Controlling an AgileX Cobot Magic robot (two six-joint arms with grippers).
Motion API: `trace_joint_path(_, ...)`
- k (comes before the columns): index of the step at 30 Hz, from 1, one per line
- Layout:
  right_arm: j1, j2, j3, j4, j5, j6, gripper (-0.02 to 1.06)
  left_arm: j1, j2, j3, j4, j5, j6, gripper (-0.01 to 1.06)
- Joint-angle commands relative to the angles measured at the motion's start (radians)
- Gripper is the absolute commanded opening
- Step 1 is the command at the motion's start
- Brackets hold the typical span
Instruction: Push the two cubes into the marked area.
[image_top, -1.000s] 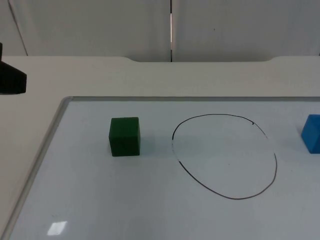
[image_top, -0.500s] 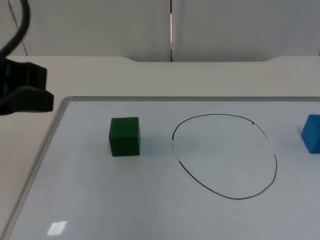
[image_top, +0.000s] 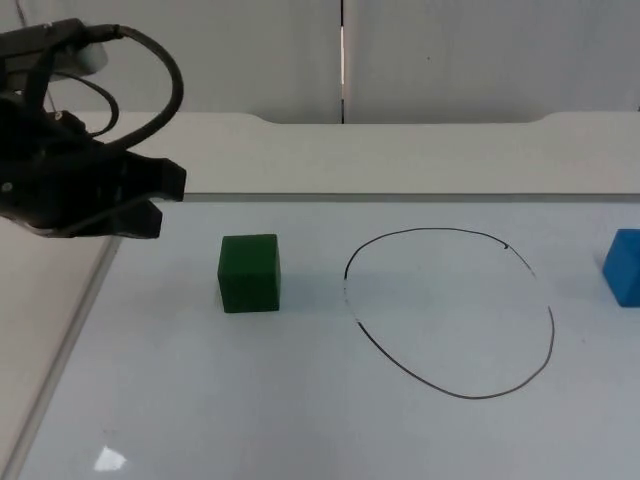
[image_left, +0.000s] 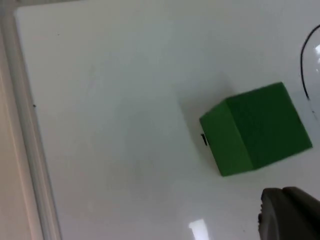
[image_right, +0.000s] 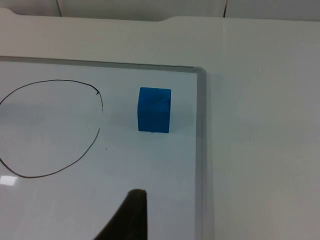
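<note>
Green cube (image_top: 249, 272) sits on the whiteboard (image_top: 300, 430) at about 4 o'clock from the left gripper (image_top: 150, 205), the nearer one, whose finger spread I cannot tell, with the marked circle (image_top: 450, 313) at the cube's 3 o'clock and the blue cube (image_top: 624, 266) beyond it.

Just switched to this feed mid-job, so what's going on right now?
Both cubes sit outside the drawn circle on the whiteboard. The green cube is left of it, the blue cube right of it, near the board's edge. The left gripper hangs up-left of the green cube, not touching it. The right gripper waits, short of the blue cube. Nothing is pushed in yet.
</note>
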Motion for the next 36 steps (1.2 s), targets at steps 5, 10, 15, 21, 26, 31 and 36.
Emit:
trace_joint_path(5, -0.001, -0.004, 0.003, 0.000, -0.004, 0.000, 1.05, -0.006, 0.107, -0.075, -0.032, 0.001, 0.002, 0.00)
trace_joint_path(10, -0.001, -0.004, 0.003, 0.000, -0.004, 0.000, 1.05, -0.006, 0.177, -0.118, -0.033, 0.001, 0.002, 0.00)
trace_joint_path(15, -0.001, -0.004, 0.003, 0.000, -0.004, 0.000, 1.05, -0.006, 0.224, -0.144, -0.043, -0.006, 0.002, 0.00)
trace_joint_path(21, -0.001, -0.004, 0.003, 0.000, -0.004, 0.000, 1.05, -0.006, 0.285, -0.175, -0.051, -0.057, 0.002, 0.00)
trace_joint_path(26, -0.001, -0.004, 0.003, 0.000, -0.004, -0.002, 1.05, -0.006, 0.356, -0.214, -0.057, -0.062, 0.002, 0.00)
trace_joint_path(31, -0.001, -0.004, 0.003, 0.000, -0.004, -0.002, 1.05, -0.006, 0.420, -0.256, -0.057, -0.054, 0.002, 0.00)
trace_joint_path(36, -0.001, -0.004, 0.003, 0.000, -0.004, -0.002, 1.05, -0.006, 0.448, -0.266, -0.063, -0.050, 0.002, 0.00)
